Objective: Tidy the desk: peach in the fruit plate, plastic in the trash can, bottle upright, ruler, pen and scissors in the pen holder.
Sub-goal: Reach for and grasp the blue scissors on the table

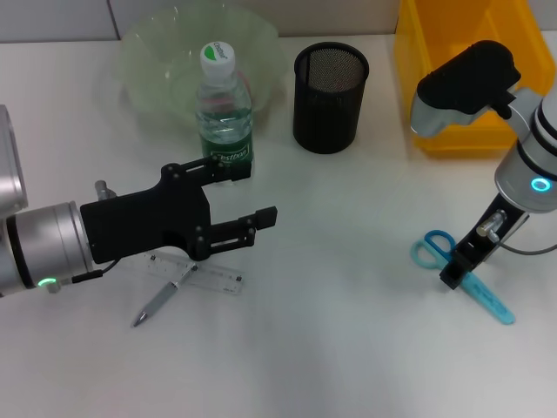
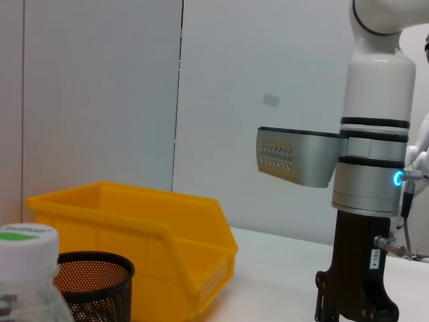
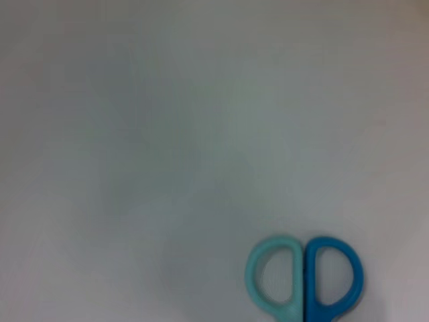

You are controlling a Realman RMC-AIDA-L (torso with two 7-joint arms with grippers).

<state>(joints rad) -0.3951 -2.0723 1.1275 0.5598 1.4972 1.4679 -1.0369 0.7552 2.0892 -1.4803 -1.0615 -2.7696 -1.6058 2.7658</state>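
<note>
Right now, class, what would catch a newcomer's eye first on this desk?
The bright yellow bin at the far right corner stands out, with the black mesh pen holder beside it. Nearer, the right gripper is down on the blue scissors, while the left gripper hovers open beside the upright water bottle.

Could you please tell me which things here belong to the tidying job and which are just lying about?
Job:
bottle, upright
fruit plate
pen holder
ruler
pen
scissors, under the right gripper
left gripper, jaws open beside the bottle

Lying about:
yellow bin
</note>
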